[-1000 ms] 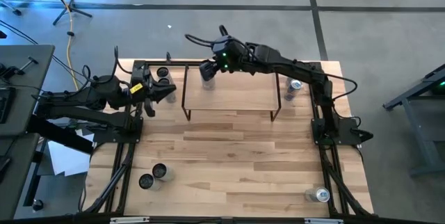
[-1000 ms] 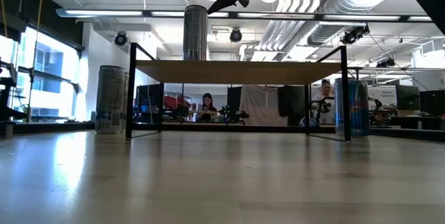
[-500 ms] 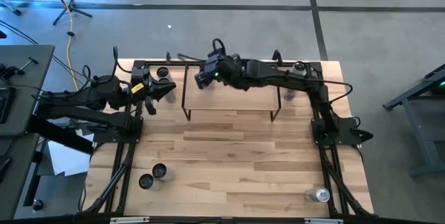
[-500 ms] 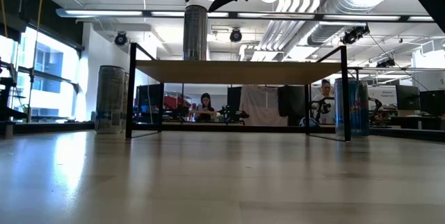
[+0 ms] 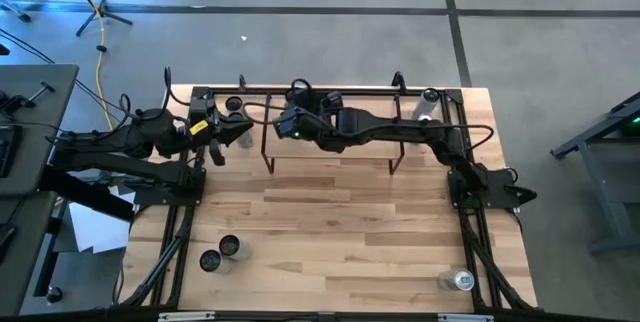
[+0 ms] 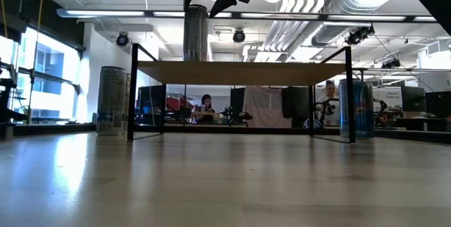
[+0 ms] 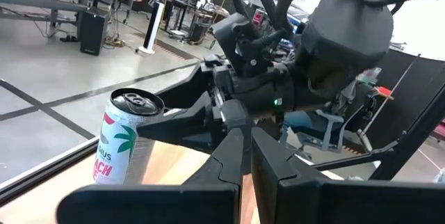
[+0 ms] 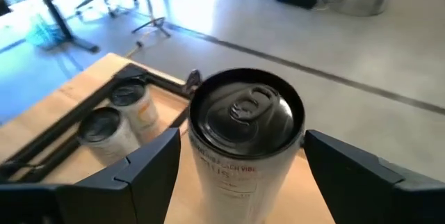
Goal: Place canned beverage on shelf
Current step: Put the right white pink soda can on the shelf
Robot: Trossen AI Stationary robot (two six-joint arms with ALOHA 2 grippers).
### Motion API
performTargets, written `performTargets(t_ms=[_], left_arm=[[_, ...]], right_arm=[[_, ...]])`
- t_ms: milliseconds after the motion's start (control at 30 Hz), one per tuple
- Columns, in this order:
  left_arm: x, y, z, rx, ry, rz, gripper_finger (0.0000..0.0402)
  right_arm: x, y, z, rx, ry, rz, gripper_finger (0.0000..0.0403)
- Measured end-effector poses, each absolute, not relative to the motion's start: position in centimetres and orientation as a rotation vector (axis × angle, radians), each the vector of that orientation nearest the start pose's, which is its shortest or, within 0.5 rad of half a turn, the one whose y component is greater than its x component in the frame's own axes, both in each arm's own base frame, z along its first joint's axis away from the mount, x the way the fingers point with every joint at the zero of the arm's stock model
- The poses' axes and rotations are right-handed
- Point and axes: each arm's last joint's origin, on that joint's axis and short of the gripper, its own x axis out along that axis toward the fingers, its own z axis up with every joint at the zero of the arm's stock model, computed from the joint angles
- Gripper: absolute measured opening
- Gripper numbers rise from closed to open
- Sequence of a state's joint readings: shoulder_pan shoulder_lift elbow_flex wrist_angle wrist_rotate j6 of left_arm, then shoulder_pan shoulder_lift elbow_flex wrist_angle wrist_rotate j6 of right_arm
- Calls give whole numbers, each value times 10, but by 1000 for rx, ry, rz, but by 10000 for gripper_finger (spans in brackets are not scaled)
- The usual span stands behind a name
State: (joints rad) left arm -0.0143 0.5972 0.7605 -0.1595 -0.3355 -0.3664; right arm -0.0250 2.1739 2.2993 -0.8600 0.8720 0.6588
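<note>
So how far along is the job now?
Done: one can stands upright on the shelf. In hand: the right gripper is open, fingers either side of that can. Left: pulling the arm away; other cans wait on the table. The left gripper waits shut at the back left.

A can [image 6: 196,41] stands on the shelf [image 6: 282,72] near its left end, two cans [image 5: 233,108] left of it.
</note>
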Motion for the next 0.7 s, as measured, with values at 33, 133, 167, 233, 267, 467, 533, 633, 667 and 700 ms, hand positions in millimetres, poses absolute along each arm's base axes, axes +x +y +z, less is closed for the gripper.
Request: performTargets(t_ms=[33, 133, 167, 233, 267, 467, 533, 633, 667, 700], left_arm=[[129, 8, 351, -364, -63, 315, 3], [129, 8, 351, -364, -61, 312, 3], [129, 7, 351, -364, -60, 308, 3], [129, 7, 351, -364, -59, 306, 3], [129, 7, 351, -365, -60, 305, 3], [129, 7, 351, -364, -58, 305, 3], [129, 7, 351, -364, -58, 305, 3], [129, 7, 351, -363, -56, 306, 3], [129, 7, 351, -363, -56, 306, 3], [129, 7, 351, -363, -56, 305, 3]], right_arm=[[470, -34, 352, 276, 364, -1042, 291], [472, -35, 349, 253, 359, -1071, 291], [473, -35, 348, 250, 348, -1086, 291], [474, -36, 344, 235, 347, -1114, 291], [476, -36, 341, 227, 343, -1127, 291], [482, -37, 330, 220, 344, -1142, 291], [483, -37, 329, 221, 340, -1144, 289], [484, -37, 329, 201, 350, -1143, 266], [484, -37, 328, 192, 359, -1137, 252], [484, -37, 328, 176, 370, -1130, 237]])
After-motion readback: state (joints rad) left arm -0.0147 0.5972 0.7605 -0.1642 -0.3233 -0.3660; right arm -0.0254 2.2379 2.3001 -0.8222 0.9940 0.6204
